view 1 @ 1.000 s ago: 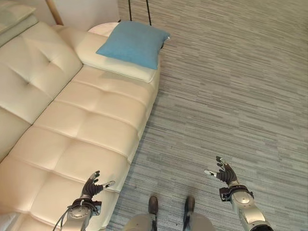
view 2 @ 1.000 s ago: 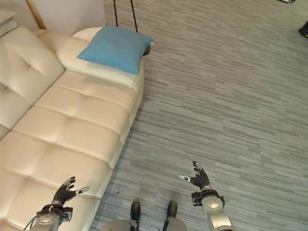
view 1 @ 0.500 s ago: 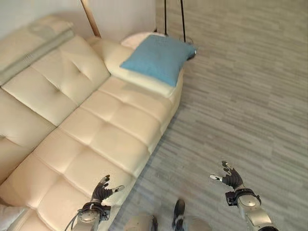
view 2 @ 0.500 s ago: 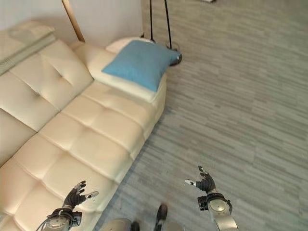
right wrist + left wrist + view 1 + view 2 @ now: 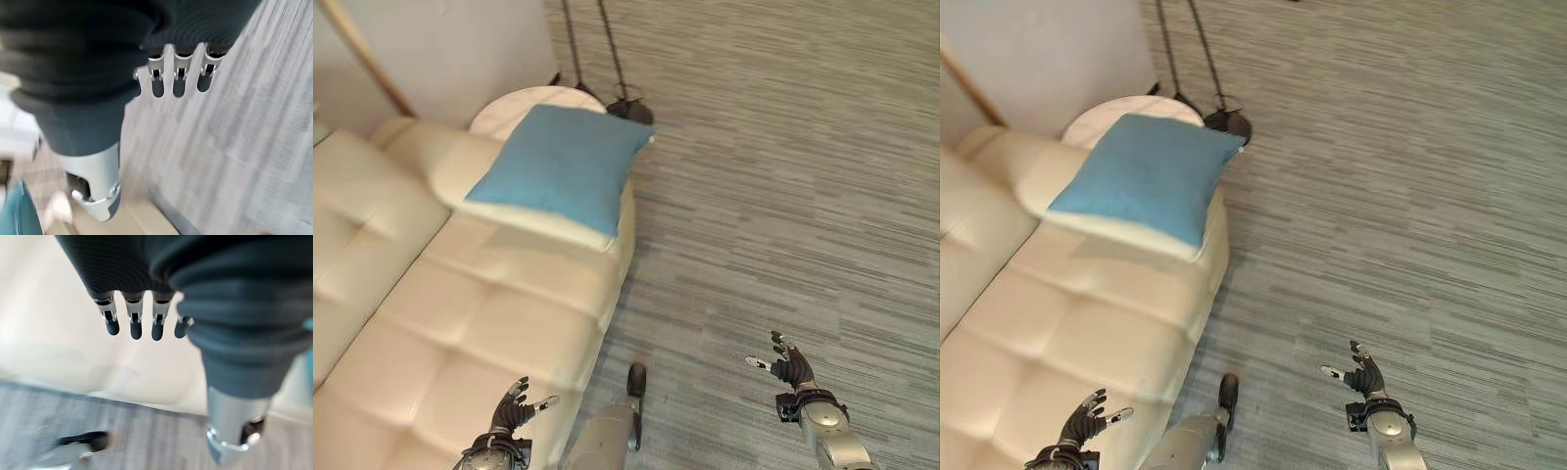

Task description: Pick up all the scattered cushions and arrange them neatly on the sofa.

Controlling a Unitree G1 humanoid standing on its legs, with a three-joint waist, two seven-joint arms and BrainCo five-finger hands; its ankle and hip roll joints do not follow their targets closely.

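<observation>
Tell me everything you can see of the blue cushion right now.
The blue cushion is square, plain blue fabric, plump with pointed corners. It lies flat, turned at an angle, on the cream sofa at its armrest end, one corner jutting past the edge toward the floor. Neither hand touches it; both are low in the head views.

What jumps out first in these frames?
The square blue fabric cushion lying on the armrest end of the cream tufted leather sofa. Next, the grey striped carpet floor beside the sofa, with the left hand and right hand both open and empty.
</observation>
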